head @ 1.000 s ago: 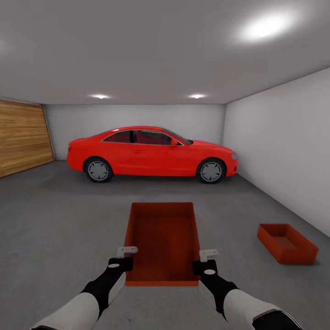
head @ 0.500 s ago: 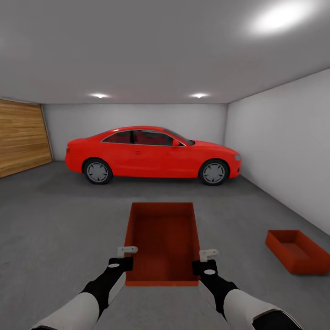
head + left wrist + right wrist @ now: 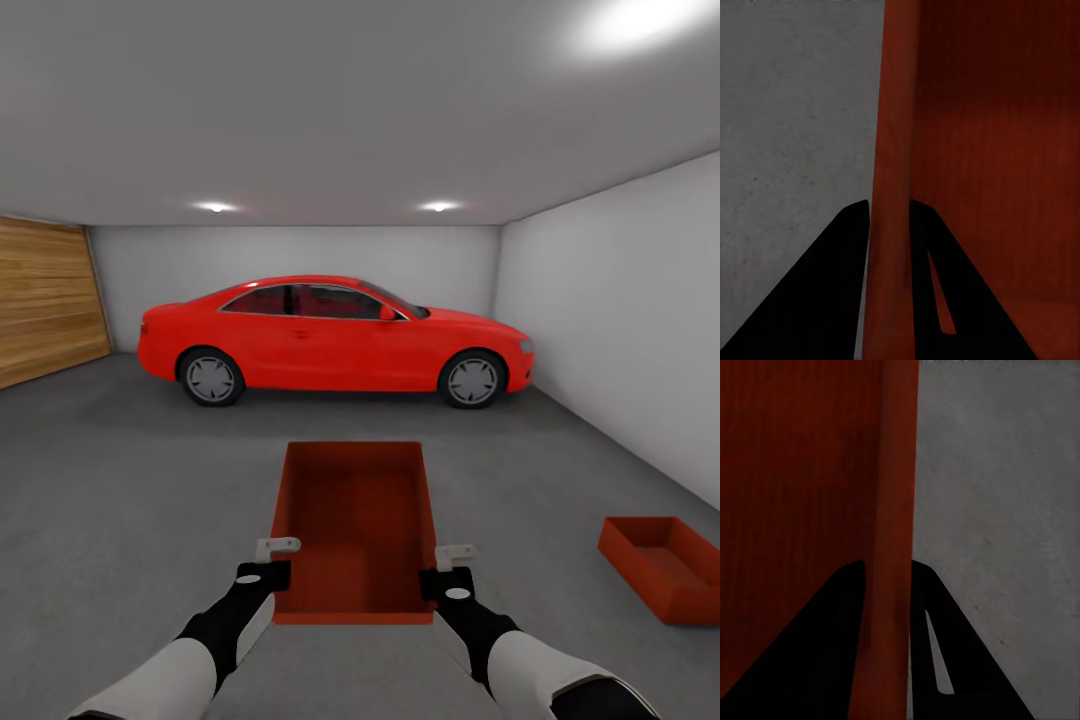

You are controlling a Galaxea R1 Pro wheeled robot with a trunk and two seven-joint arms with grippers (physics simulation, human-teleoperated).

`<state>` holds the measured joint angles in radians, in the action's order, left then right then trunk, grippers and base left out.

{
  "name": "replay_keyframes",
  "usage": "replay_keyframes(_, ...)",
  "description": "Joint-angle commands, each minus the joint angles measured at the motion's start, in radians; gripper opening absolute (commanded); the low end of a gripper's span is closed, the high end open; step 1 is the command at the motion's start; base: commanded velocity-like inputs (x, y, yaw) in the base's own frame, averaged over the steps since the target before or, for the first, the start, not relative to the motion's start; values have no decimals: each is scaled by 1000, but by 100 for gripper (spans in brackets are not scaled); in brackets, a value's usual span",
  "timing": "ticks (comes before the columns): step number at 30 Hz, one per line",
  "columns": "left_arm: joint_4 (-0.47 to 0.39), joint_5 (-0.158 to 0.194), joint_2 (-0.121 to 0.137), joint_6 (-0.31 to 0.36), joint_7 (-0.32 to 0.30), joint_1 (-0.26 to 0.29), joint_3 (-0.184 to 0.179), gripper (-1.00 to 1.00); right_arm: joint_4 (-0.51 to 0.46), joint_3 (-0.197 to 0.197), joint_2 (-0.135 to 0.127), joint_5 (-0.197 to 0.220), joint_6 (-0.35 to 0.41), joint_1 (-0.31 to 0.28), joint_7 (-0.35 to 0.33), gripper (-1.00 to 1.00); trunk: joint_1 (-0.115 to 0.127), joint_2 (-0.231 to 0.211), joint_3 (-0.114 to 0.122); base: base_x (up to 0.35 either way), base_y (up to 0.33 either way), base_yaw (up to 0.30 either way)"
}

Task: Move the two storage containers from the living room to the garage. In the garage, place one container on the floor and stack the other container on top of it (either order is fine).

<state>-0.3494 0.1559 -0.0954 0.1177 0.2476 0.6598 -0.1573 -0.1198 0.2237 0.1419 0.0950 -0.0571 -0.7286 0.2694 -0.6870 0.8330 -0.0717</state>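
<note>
Garage interior, white-grey walls, dark grey speckled concrete floor (image 3: 120,500).

Orange-red rectangular open-topped plastic storage container (image 3: 355,525) held level between both arms, above the floor, long axis pointing away from the robot. Left pincer (image 3: 275,555) clamped on the container's left side wall near the close end; in the left wrist view the two dark fingers (image 3: 832,292) straddle the wall of the container (image 3: 982,150), one finger inside, one outside, both touching it. Right pincer (image 3: 452,560) clamped on the right side wall, same way; right wrist view shows the fingers (image 3: 817,652) either side of the wall (image 3: 795,472), grey floor (image 3: 997,510) on the outer side.

Second orange-red open-topped storage container (image 3: 668,565) sits on the floor well to the right of the right pincer and a bit ahead of it, near the right white wall (image 3: 620,320), angled, empty, partly cut off by the frame edge.

Ahead of both pincers, well apart: red two-door car (image 3: 330,340) parked side-on against the back wall. Orange-brown wooden plank door (image 3: 45,305) far off to the left of the left pincer. Ceiling spotlights (image 3: 215,208) lit overhead.
</note>
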Motion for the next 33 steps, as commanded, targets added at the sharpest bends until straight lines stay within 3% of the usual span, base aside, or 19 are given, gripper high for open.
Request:
replay_keyframes(1,-30,57,0,8,30,1,24,-100,2,8,30,17,-3,0,-2,-100,-1,1,-2,321,80,0)
replay_keyframes(33,-29,59,0,8,30,1,24,-100,1,8,30,17,-3,0,-2,-100,-1,1,-2,321,52,0)
